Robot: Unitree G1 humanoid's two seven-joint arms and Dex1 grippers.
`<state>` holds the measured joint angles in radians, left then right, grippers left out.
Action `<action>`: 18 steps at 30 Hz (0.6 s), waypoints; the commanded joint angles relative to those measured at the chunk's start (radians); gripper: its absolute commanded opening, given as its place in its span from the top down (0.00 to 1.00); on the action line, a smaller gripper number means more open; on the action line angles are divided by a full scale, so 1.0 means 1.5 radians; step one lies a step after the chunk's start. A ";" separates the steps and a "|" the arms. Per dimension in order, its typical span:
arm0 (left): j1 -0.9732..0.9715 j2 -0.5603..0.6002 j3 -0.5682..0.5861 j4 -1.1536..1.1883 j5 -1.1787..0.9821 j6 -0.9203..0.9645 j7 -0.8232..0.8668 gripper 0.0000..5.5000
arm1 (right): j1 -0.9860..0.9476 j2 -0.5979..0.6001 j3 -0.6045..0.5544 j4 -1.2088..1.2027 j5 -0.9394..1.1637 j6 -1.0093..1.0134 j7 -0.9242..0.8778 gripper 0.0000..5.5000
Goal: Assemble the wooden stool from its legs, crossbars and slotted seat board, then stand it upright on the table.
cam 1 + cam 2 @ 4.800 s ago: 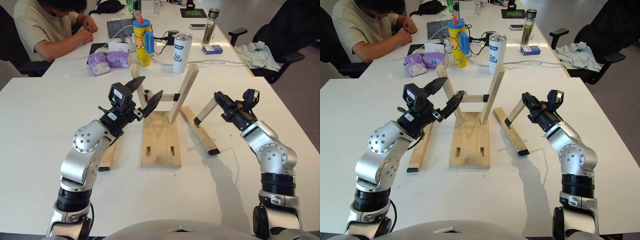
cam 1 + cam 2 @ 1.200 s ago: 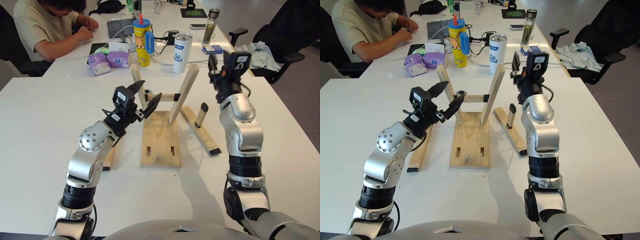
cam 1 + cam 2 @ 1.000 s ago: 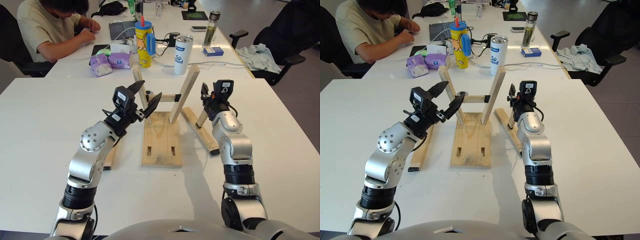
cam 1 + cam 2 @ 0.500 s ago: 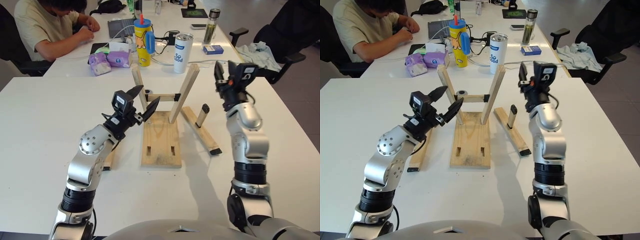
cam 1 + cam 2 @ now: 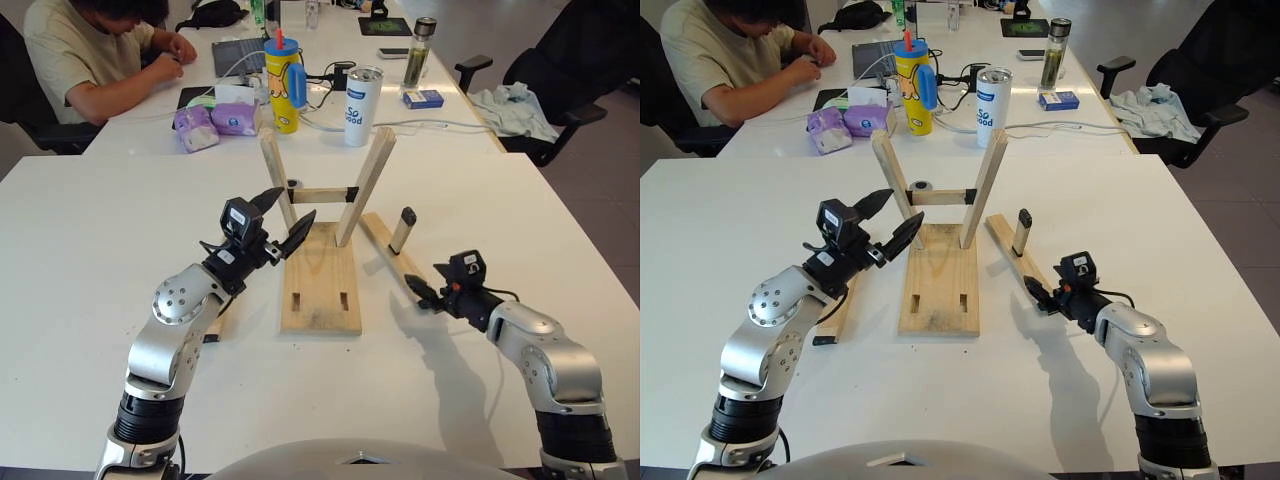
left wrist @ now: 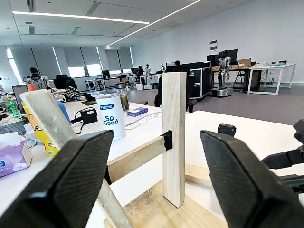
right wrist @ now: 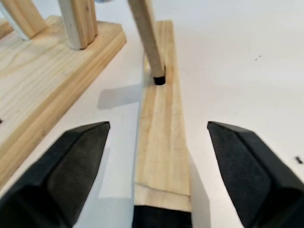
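Observation:
The slotted seat board (image 5: 320, 285) lies flat mid-table. Two legs (image 5: 368, 185) stand tilted in its far slots, joined by a crossbar (image 5: 322, 195). My left gripper (image 5: 282, 216) is open beside the left standing leg (image 6: 47, 116), touching nothing. To the right another leg (image 5: 392, 256) lies flat with a short crossbar (image 5: 403, 230) sticking up from it. My right gripper (image 5: 420, 293) is open low at that leg's near end (image 7: 163, 142), one finger on each side. A further leg (image 5: 218, 315) lies partly under my left arm.
The table behind carries a yellow cup (image 5: 284, 82), a white tumbler (image 5: 362, 92), tissue packs (image 5: 215, 118), cables and a bottle (image 5: 420, 38). A person sits at its far left. The near table's front and sides are bare white surface.
My right arm has come down from a raised spot to the right of the right standing leg to the near end of the leg lying on the table. The left gripper has dropped slightly and stays open.

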<state>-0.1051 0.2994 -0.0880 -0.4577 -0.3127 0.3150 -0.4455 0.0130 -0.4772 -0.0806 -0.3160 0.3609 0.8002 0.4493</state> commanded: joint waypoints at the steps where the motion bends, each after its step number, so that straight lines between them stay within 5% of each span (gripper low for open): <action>1: -0.006 0.002 -0.004 0.007 0.004 0.002 -0.004 0.38 | -0.048 -0.006 0.048 0.062 -0.037 0.005 -0.005 0.32; 6: -0.006 0.002 -0.006 0.010 0.003 0.000 -0.007 0.38 | -0.066 0.007 0.079 0.104 -0.063 0.003 -0.014 0.32; 18: -0.008 0.008 0.006 0.013 -0.008 0.022 -0.007 0.38 | -0.080 0.026 0.052 0.138 -0.065 -0.043 -0.032 0.63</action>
<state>-0.1112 0.3013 -0.0914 -0.4446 -0.3126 0.3182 -0.4530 -0.0943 -0.4636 0.0209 -0.1316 0.2712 0.7595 0.4244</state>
